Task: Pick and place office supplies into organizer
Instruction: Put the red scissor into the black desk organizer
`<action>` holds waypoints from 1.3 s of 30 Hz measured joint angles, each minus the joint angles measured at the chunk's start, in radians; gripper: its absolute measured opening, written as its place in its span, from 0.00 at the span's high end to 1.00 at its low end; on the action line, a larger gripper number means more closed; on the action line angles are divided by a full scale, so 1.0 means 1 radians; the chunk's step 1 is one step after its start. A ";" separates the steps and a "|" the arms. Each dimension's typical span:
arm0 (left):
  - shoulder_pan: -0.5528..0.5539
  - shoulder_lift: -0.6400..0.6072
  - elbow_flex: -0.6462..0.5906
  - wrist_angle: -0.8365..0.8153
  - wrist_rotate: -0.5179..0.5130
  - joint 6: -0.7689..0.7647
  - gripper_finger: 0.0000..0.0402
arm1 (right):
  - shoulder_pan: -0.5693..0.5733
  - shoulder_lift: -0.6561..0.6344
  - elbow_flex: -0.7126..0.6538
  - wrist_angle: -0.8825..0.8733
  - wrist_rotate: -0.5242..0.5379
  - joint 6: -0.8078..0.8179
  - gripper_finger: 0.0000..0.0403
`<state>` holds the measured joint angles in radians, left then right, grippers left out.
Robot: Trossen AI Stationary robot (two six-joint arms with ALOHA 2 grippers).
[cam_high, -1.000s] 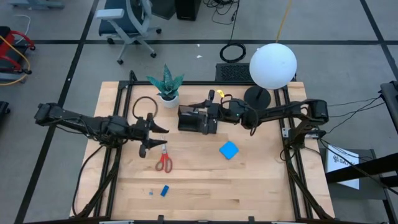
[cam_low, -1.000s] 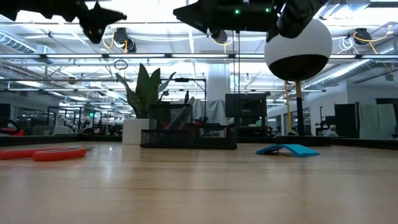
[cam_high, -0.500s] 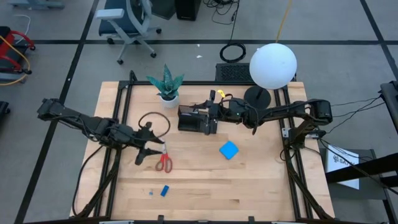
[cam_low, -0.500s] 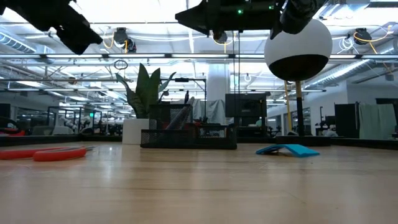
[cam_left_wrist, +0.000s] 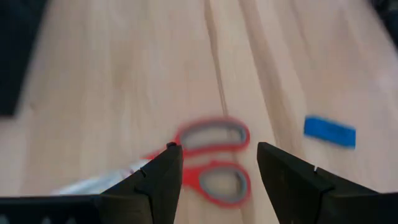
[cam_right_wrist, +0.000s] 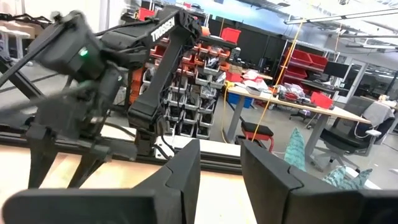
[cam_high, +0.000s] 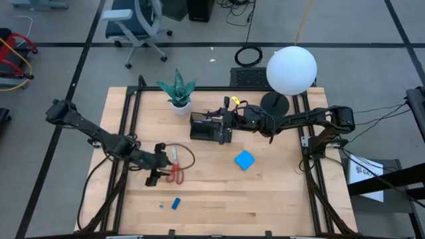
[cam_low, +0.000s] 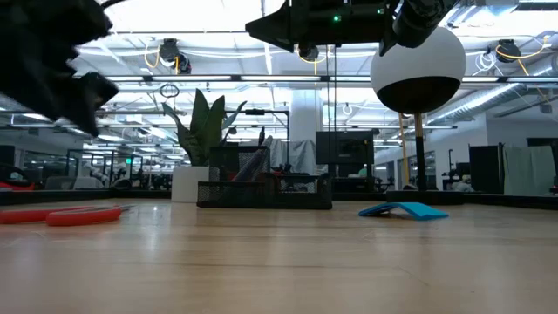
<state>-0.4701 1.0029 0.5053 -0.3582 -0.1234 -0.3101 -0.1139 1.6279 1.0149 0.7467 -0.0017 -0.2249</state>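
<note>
Scissors [cam_left_wrist: 211,162] lying flat on table [cam_high: 279,192], handles below the open jaws of left gripper [cam_left_wrist: 217,163]; small block [cam_left_wrist: 329,132] ahead, off to one side. Organizer [cam_high: 211,127] under right gripper [cam_high: 224,118].

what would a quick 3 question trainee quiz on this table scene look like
1. True or false: the red-handled scissors lie flat on the table.
2. Which gripper is directly over the scissors: A) left gripper B) right gripper?
3. Fill in: the blue notepad lies outside the ___.

Key: 1 true. 2 A; its fingers stand open above the red handles with nothing held. 3 organizer.
</note>
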 joint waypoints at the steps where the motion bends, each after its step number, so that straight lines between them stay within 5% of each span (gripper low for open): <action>1: -0.012 0.019 0.000 -0.009 0.000 -0.011 0.47 | 0.000 0.000 0.000 0.000 0.000 0.000 0.74; 26: -0.171 0.499 0.150 -0.106 -0.028 -0.147 0.47 | 0.000 0.001 0.000 -0.004 0.000 0.002 0.74; 39: -0.169 0.529 0.148 -0.084 -0.029 -0.189 0.47 | 0.000 0.001 0.000 -0.011 0.000 0.003 0.74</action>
<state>-0.6394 1.5322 0.6537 -0.4419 -0.1525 -0.4995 -0.1139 1.6286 1.0149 0.7354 -0.0016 -0.2222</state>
